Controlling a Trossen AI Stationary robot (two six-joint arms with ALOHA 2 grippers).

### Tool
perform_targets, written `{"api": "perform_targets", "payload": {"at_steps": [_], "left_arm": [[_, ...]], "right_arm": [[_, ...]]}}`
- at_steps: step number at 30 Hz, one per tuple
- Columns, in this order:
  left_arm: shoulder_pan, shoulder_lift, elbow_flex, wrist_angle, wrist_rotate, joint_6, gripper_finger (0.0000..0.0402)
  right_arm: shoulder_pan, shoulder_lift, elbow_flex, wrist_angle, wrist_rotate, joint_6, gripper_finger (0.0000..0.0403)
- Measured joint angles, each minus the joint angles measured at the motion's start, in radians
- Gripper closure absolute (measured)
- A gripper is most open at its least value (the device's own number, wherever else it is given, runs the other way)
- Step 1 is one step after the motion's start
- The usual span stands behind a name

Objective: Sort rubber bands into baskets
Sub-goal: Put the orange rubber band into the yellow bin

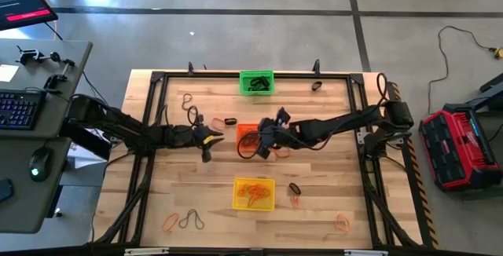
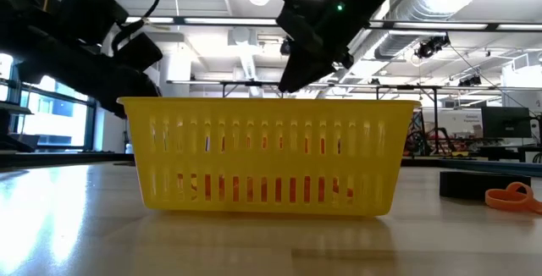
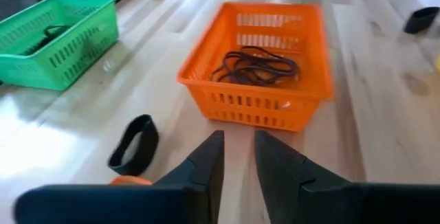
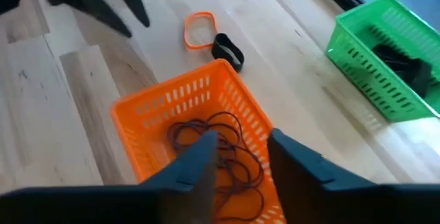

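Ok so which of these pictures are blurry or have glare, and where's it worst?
Low view: the yellow basket is sharp, the arms above are backlit silhouettes against bright ceiling lights. Left wrist view: window glare washes the table beside the green basket; the left gripper is soft. Right wrist view: the right gripper is blurred over the orange basket. High view: mostly evenly lit, with glare on the floor at the top left.

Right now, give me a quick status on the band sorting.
Right gripper open over orange basket, thin dark bands inside. Left gripper open, empty, near thick black band. Nothing blocking.

Likely lab (ceiling ducts [image 2: 474, 9]) — workbenches.
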Motion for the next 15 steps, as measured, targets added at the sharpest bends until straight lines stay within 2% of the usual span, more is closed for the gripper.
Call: {"api": "perform_targets", "payload": {"at_steps": [5, 9, 13, 15], "left_arm": [[0.05, -0.022, 0.08, -0.166, 0.026, -0.001, 0.0382], [0.096, -0.027, 0.177, -0.392, 0.034, 0.009, 0.0397], [0.137, -0.027, 0.259, -0.589, 0.106, 0.062, 0.0401], [0.154, -0.027, 0.289, -0.651, 0.142, 0.081, 0.0401]], "right_arm": [[0.037, 0.0, 0.0, -0.005, 0.067, 0.007, 0.0387], [0.071, 0.0, 0.0, -0.004, 0.13, 0.008, 0.0388], [0.096, -0.001, -0.016, 0.023, 0.122, -0.003, 0.04], [0.1, -0.001, -0.047, 0.071, 0.077, -0.019, 0.04]]}}
